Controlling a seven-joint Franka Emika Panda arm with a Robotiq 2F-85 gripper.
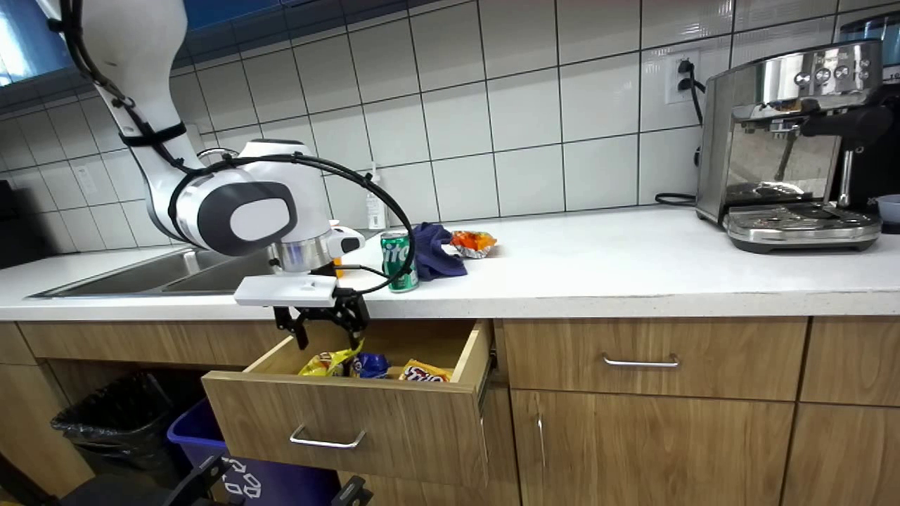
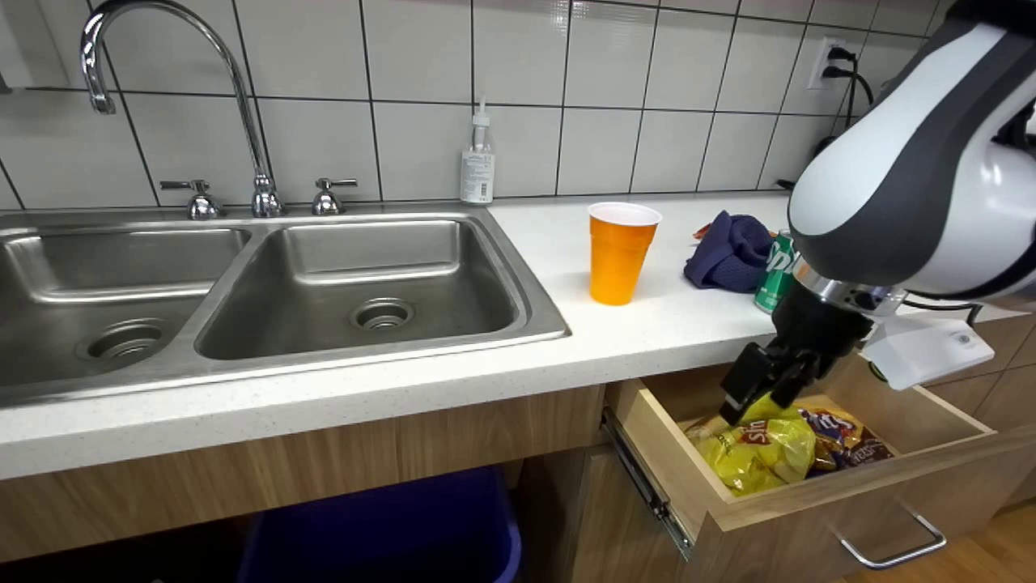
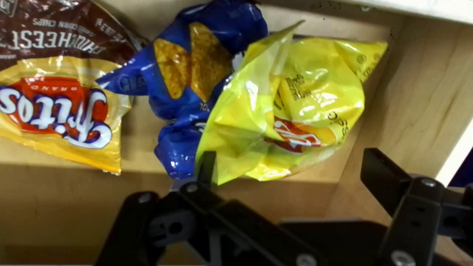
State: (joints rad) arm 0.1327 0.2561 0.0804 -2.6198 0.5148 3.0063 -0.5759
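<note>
Wrist view: end effector (image 3: 287,160) spread wide, nothing held, over yellow chip bag (image 3: 314,92); contact unclear. In both exterior views, drawer (image 1: 387,414) already out below front edge of tabletop (image 1: 598,267); bag inside, grasp seemingly not yet made.

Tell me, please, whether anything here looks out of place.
Perhaps the crumpled orange packet: it lies on the counter beside the dark blue cloth, whereas the yellow bag nearest the gripper, the blue bag and the Fritos bag lie in the open drawer.
</note>
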